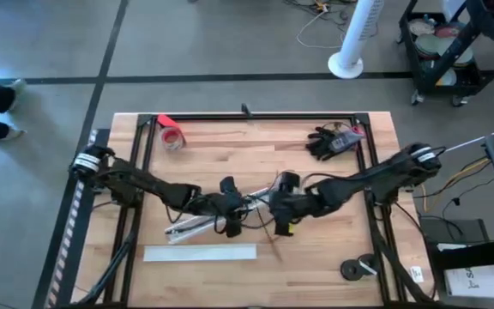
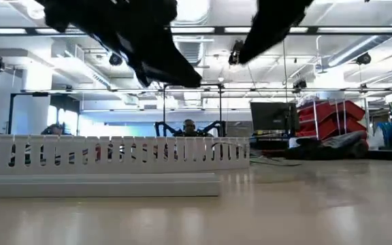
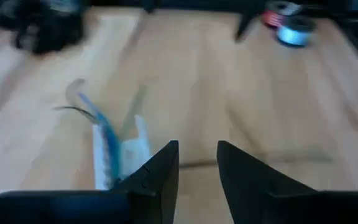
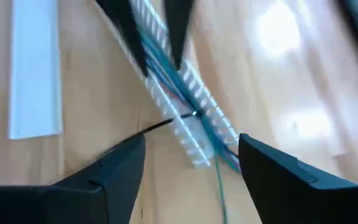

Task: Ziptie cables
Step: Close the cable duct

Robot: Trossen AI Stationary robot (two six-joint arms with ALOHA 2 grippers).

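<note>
The right gripper (image 4: pixel 191 162) is hovering spread wide at frame bottom over the cables (image 4: pixel 166 59); the left gripper (image 3: pixel 197 171) is waiting, slightly parted. A black tie is already looped round the cables.

In the high view, the thin blue, green and dark grey cables (image 1: pixel 274 225) are too small to separate by colour, and the dark left gripper (image 1: pixel 230 209) and right gripper (image 1: pixel 280 204) cover where they meet the slotted white plastic duct (image 1: pixel 197 222). The low view cuts both arms off at twelve o'clock. The left wrist view is blurred; a red and blue round object (image 3: pixel 288 23) at one o'clock cannot be identified.
</note>
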